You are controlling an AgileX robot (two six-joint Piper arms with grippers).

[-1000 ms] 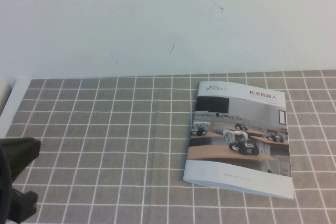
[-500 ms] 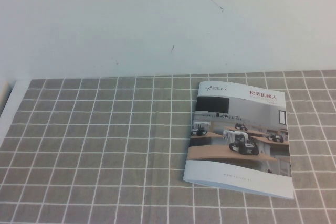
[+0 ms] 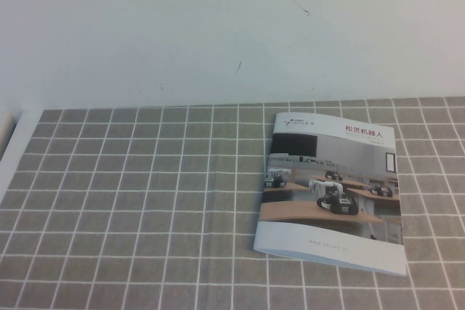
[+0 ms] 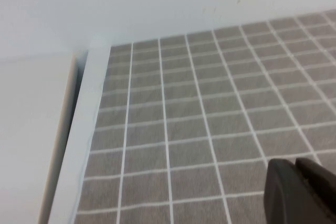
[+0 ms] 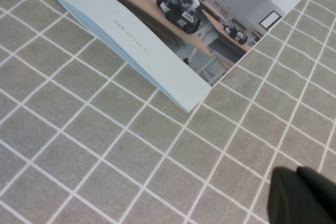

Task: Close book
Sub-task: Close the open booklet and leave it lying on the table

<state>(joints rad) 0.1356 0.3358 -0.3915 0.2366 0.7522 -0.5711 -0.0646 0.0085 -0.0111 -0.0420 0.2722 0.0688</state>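
Note:
The book (image 3: 330,192) lies flat and closed on the grey checked cloth (image 3: 145,201), right of the middle, front cover up with a photo of robot arms and red Chinese characters. The right wrist view shows the same book (image 5: 173,30) from its near corner. Neither arm appears in the high view. My left gripper (image 4: 296,163) is shut with nothing in it, hovering over bare cloth near the table's left edge. Just as empty, my right gripper (image 5: 299,172) is shut above the cloth, on the near side of the book and apart from it.
A white wall (image 3: 218,27) rises behind the table. In the left wrist view a white table edge (image 4: 84,129) and a pale panel (image 4: 31,129) run along the cloth's left side.
One second ago the left arm's dark shape filled the lower left of the high view. It has since withdrawn out of that view. The book has not moved.

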